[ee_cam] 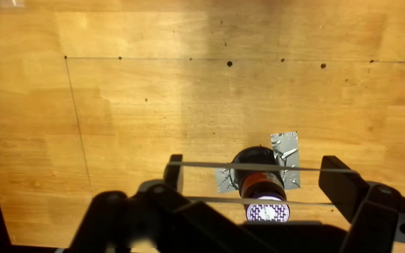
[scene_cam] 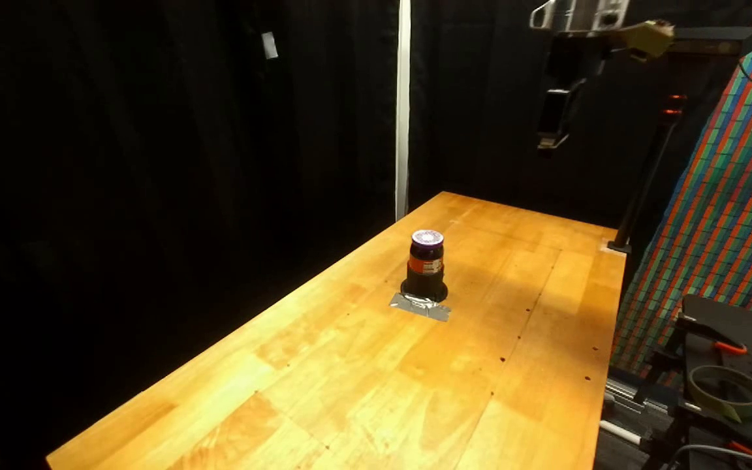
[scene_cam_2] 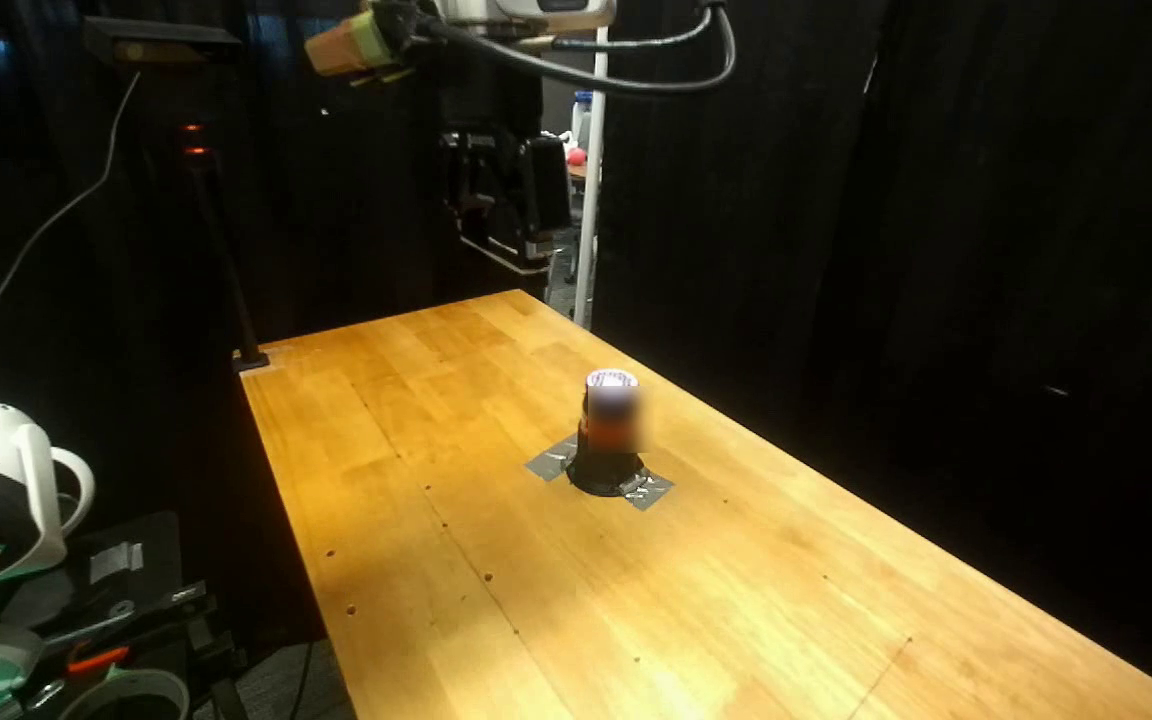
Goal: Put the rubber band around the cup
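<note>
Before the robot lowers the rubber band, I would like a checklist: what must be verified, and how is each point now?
1. Band on both fingers: ok, stretched between them.
2. End effector open: ok.
3. Cup upright: ok.
4. Base taped to the table: ok.
5. End effector straight above the cup: not ok, high and off to one side in both exterior views.
6. Band's two sides far enough apart for the cup: cannot tell.
</note>
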Motion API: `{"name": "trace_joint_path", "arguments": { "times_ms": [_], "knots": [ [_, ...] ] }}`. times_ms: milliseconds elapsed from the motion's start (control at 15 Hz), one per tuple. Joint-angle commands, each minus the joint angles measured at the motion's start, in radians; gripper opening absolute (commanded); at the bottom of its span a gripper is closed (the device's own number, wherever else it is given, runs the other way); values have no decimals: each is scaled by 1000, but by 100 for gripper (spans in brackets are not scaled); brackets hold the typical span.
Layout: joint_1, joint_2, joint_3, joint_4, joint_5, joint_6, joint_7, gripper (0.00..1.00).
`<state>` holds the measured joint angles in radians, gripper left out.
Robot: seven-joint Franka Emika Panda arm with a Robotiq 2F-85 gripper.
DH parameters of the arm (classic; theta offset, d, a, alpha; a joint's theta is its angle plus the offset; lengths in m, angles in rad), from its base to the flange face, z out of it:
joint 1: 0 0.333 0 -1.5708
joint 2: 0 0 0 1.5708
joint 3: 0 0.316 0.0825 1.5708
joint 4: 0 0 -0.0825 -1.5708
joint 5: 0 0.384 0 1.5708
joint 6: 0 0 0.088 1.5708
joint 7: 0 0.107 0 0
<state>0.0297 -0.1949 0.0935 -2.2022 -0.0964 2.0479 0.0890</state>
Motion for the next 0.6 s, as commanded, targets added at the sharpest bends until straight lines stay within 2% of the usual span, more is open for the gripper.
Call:
{"name": "trace_joint_path", "arguments": {
  "times_ms": [0,133,533],
  "knots": [
    [22,195,32,165,-64,60,95,100],
    [41,282,35,227,-102,106,133,100],
    [88,496,1,371,-113,262,170,100]
  ]
}}
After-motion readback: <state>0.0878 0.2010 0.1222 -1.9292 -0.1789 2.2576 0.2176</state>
